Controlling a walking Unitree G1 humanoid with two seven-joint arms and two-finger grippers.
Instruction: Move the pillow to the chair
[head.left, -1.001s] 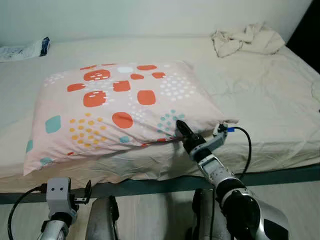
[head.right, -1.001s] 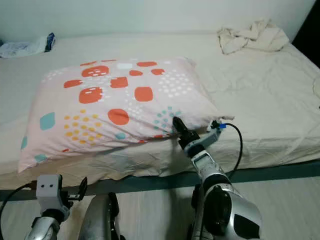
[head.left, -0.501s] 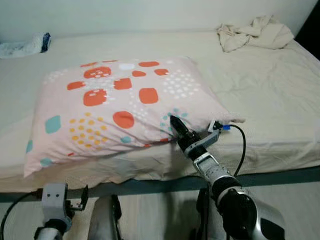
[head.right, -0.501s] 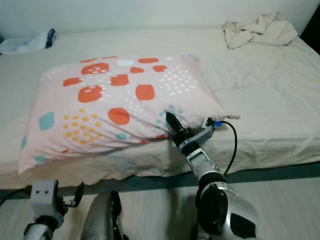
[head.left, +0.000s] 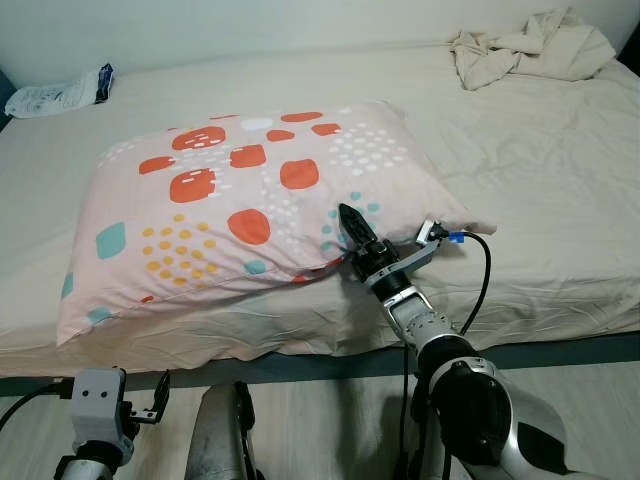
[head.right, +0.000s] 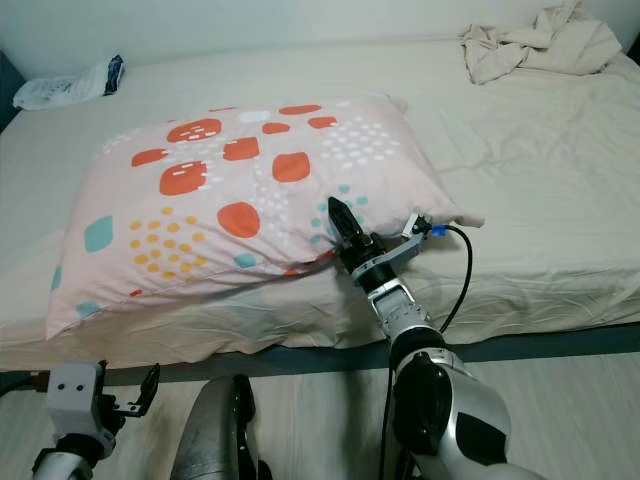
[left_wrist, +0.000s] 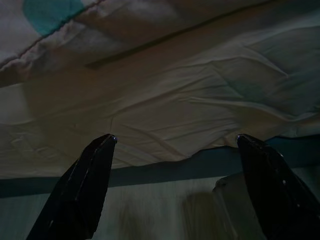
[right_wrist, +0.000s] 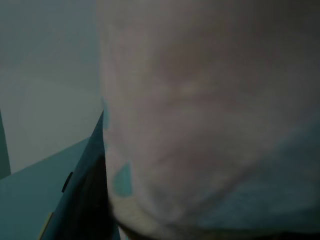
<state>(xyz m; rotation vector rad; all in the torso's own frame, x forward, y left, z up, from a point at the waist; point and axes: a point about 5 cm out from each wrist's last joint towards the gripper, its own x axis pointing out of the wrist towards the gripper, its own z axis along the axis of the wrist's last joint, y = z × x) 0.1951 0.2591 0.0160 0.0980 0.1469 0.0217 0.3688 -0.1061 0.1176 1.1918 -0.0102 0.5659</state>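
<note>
We take the pillow (head.left: 240, 210) as our landmark: it lies flat on the bed (head.left: 540, 180), pink with orange, teal and yellow patches, its long edge toward the bed's front.

1. Beyond the pillow's far left corner, a plastic packet (head.left: 60, 95) rests by the wall.
2. Below the pillow's near left corner, off the bed's front edge, our left gripper (left_wrist: 175, 145) hangs low; its fingers (left_wrist: 85, 185) are spread wide and hold nothing.
3. At the pillow's near right edge, our right gripper (head.left: 350, 226) presses into the fabric. We cannot tell how its fingers stand.
4. Beyond the pillow's far right corner lies a crumpled cloth (head.left: 530, 45).
</note>
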